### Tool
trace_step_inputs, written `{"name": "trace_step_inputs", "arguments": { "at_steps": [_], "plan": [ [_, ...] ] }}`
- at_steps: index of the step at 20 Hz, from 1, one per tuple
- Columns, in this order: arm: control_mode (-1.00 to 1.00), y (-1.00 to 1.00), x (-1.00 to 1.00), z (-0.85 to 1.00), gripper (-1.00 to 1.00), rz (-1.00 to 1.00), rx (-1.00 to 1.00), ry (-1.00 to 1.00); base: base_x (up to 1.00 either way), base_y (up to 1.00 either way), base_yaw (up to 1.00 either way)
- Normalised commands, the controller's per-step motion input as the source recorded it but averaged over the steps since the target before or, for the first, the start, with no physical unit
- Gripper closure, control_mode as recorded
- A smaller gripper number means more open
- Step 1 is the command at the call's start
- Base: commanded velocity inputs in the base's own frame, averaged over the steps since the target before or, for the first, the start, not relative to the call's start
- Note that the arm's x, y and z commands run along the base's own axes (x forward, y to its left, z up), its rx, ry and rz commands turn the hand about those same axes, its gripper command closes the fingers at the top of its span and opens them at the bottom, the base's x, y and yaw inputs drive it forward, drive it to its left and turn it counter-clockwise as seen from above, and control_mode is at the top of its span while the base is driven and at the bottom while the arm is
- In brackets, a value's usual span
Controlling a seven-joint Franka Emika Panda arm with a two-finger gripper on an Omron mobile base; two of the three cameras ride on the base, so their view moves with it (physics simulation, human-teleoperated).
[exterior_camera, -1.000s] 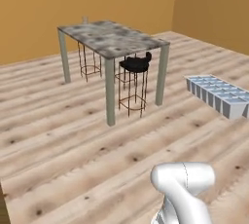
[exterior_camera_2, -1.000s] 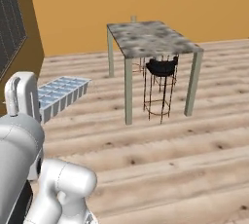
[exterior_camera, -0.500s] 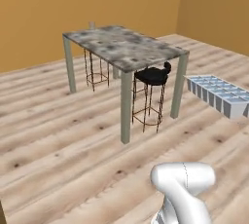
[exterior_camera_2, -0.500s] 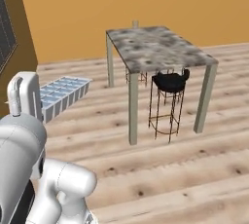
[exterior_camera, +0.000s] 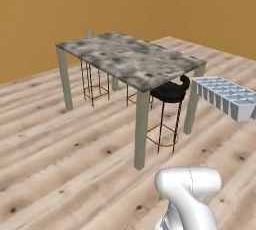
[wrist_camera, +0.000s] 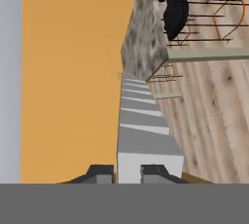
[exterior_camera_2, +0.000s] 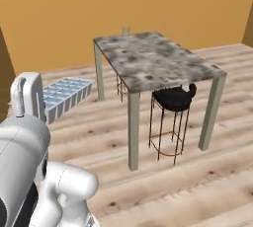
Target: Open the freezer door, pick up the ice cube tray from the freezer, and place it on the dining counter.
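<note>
While the ice cube tray (exterior_camera: 226, 96) sits in mid-air at the right edge of the left base view, level with the tabletop height, it shows as a pale blue grid of square cells with a light rim. Right base view puts the same tray (exterior_camera_2: 63, 95) at centre left, just right of the white wrist housing. Hand view: tray (wrist_camera: 138, 125) runs up the middle of the frame from the bottom, one end between the two dark fingertips; gripper (wrist_camera: 127, 173) is clamped on that end, a tip on either side of the rim.

Dining counter (exterior_camera: 127, 60) occupies the centre of the left base view, mottled grey-brown slab on pale legs, top bare apart from a small glass (exterior_camera: 90, 32) at its far corner. Tray is near the counter's right end but apart from it, not over the slab.

Black stool (exterior_camera: 170, 92) on thin wire legs stands under the counter's near right corner; a second wire stool (exterior_camera: 95, 80) stands under the far side. Plank floor (exterior_camera: 60, 144), orange wall (exterior_camera: 75, 4) behind.
</note>
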Motion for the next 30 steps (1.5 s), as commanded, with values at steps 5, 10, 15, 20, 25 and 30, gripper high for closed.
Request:
{"name": "trace_step_inputs", "arguments": {
  "at_steps": [5, 10, 15, 20, 25, 30],
  "plan": [
    [1.0, 0.0, 0.0, 0.0, 1.0, 0.0, 0.0, 0.0, 1.0, 0.2, -0.31],
    [1.0, 0.0, 0.0, 0.0, 1.0, 0.0, 0.0, 0.0, 1.0, 0.22, -0.34],
    [1.0, 0.0, 0.0, 0.0, 1.0, 0.0, 0.0, 0.0, 1.0, 0.25, -0.35],
    [1.0, 0.0, 0.0, 0.0, 1.0, 0.0, 0.0, 0.0, 1.0, 0.28, -0.34],
    [1.0, 0.0, 0.0, 0.0, 1.0, 0.0, 0.0, 0.0, 0.86, 0.39, -0.29],
    [1.0, 0.0, 0.0, 0.0, 1.0, 0.0, 0.0, 0.0, 0.81, 0.49, -0.28]
  ]
}}
